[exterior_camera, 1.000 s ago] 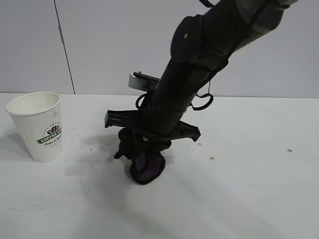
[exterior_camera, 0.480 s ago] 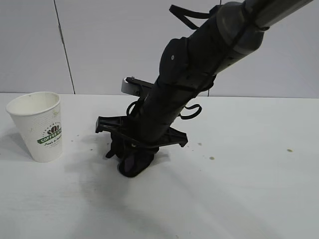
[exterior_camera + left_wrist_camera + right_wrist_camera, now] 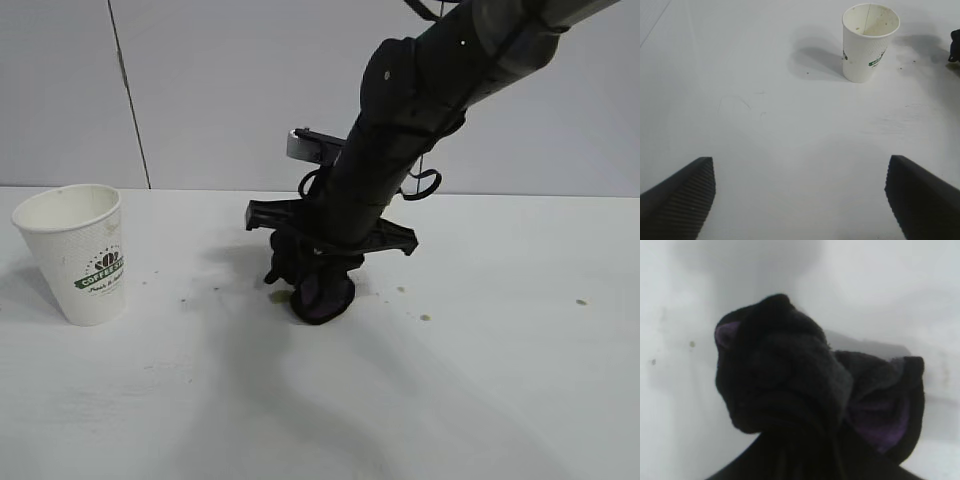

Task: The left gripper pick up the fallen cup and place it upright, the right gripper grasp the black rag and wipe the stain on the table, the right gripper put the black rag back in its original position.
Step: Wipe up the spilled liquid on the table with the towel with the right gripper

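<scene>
1. Table [image 3: 480, 400]: white matte top; the nearest part is bare apart from the arm's soft shadow.
2. Black rag [image 3: 322, 295]: a bunched lump pressed onto the table at mid-depth, near the centre, purple lining showing in the right wrist view [image 3: 880, 425].
3. Right gripper [image 3: 318, 285]: pointing steeply down, its fingers clamped on the black rag; the fingertips are buried in the cloth.
4. Stain [image 3: 278, 296]: a small yellowish trace just beside the rag's left edge; a few brownish specks [image 3: 425, 318] lie to the rag's right.
5. Cup [image 3: 78, 255]: white paper cup with a green band, upright, rim up, at the table's left side, well apart from the rag; also seen from the left wrist [image 3: 867, 42].
6. Left gripper [image 3: 800, 200]: fingers spread wide, holding nothing, above bare table, well short of the cup.
7. Panelled wall [image 3: 200, 90]: grey-white, behind the table's far edge.
</scene>
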Robot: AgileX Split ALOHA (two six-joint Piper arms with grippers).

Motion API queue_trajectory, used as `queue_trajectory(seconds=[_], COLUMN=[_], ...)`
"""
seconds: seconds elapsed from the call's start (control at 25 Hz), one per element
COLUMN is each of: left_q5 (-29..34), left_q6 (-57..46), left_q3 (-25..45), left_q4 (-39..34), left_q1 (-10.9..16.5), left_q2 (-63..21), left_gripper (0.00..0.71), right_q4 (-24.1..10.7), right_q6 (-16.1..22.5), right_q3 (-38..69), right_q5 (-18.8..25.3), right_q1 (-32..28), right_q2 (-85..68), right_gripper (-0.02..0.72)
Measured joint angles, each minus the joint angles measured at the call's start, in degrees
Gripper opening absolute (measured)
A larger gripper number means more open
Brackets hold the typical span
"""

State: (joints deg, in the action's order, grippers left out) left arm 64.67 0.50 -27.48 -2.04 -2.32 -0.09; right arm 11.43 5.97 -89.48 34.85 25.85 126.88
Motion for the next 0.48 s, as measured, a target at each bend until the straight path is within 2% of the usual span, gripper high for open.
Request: queue_trajectory(seconds=[0.16,0.28,0.4,0.48], left_q5=[0.0,0.0,0.0,0.0], left_q6=[0.0,0.0,0.0,0.0], left_q3=[0.0,0.0,0.0,0.0], left_q4=[0.0,0.0,0.0,0.0], left_q1=[0.0,0.0,0.0,0.0], left_q2=[0.0,0.0,0.0,0.0], left_gripper=[0.664,0.664,0.664,0.664], right_q4=[-5.5,-6.4,-3.83,-1.83], right_q6=[1.73,1.86,1.91,1.91], right_q3=[-2.18,-2.7,-2.7,-2.7], right_q5=[9.52,13.22,12.76,10.11], right_q1=[-2.92,-3.5,-2.97,-1.74], right_q2=[0.0,0.0,0.0,0.0], right_gripper=[0.094,0.094,0.094,0.094])
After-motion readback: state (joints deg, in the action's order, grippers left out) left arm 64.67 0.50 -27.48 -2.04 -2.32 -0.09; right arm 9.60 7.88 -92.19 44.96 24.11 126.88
